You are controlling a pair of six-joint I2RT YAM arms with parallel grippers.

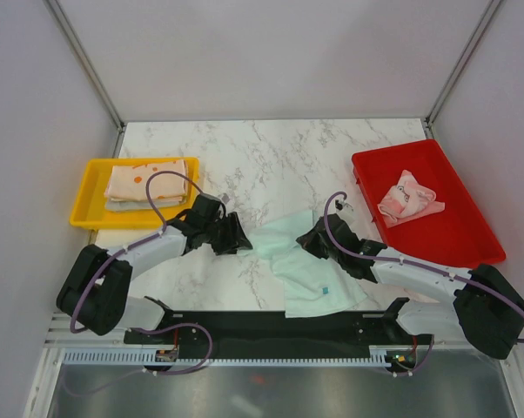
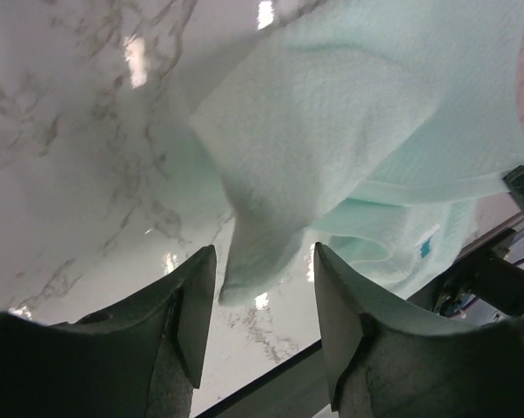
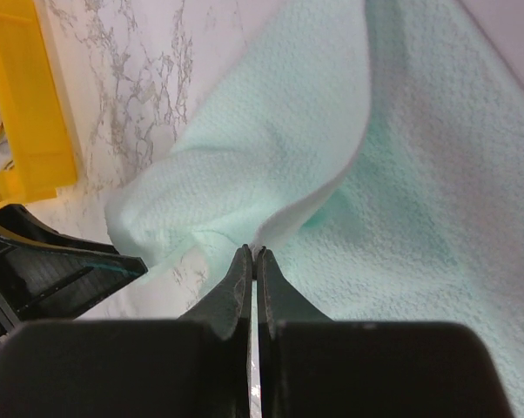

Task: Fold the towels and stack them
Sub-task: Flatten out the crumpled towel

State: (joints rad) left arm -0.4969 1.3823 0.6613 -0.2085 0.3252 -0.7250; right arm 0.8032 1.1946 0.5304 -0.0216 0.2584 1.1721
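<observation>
While the right gripper [image 3: 254, 252] has its jaws pressed together on a raised fold edge of the mint green towel [image 1: 312, 277], the left gripper [image 2: 262, 261] stands with its jaws apart. A drooping corner of that towel hangs in the gap between its fingers. Whether the cloth brushes either finger is hard to tell from the left wrist view.

The towel sits mid-table, rumpled and partly doubled over. Its left end is lifted between the two grippers, and its near edge reaches the front edge of the marble table [image 1: 271, 152], by the black base plate [image 1: 271, 329]. A small blue tag shows near that front edge.

The grippers face each other close together over the towel's left part. Beyond them a broad stretch of bare marble runs to the far wall, between the two trays.

At the left edge stands the yellow tray [image 1: 86, 187], holding folded towels [image 1: 147, 185] stacked flat, the top one orange-printed. It lies just behind the left arm's forearm. At the right edge is the red tray [image 1: 458, 233], with a pink patterned towel [image 1: 410, 198] crumpled in it, well apart from the right gripper.
</observation>
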